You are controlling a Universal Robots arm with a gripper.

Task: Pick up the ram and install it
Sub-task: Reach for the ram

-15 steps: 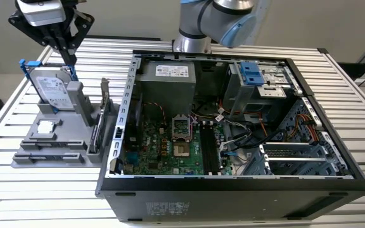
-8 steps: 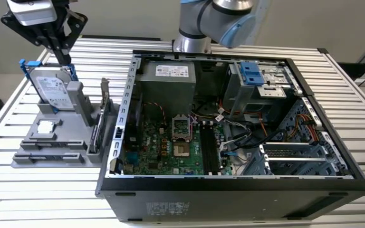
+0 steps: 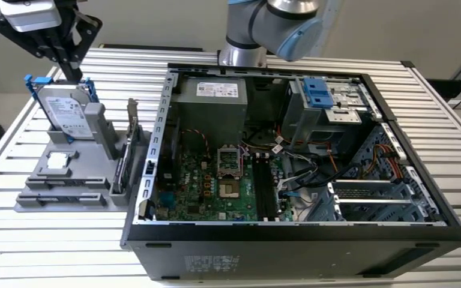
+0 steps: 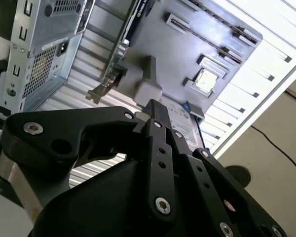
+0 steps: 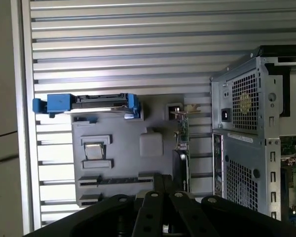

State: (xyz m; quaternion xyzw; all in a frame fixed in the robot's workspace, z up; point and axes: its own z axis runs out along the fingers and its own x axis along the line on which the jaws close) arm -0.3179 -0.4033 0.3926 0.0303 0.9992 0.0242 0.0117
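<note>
The ram point(image 3: 62, 180) shows edge-on as a thin dark stick lying in a long slot of the grey fixture point(image 3: 34, 195), on the exterior view's left. It also appears in both wrist views point(image 5: 122, 180) point(image 4: 207, 40). My gripper point(image 3: 76, 77) hangs high above the fixture's back end, just over the silver hard drive point(image 3: 66, 111), well away from the ram. Its black fingers point(image 4: 158, 148) meet at the tips with nothing between them. The open computer case point(image 3: 422, 207) lies beside the fixture, with dark memory slots point(image 3: 264, 189) on its green motherboard.
On the fixture stand the hard drive with blue rails point(image 5: 56, 102) and an upright card with a metal bracket point(image 3: 126, 150). A small square chip point(image 3: 57, 159) lies flat in front of the drive. Everything rests on a slatted metal table point(image 3: 46, 240). The arm's base point(image 3: 242, 54) rises behind the case.
</note>
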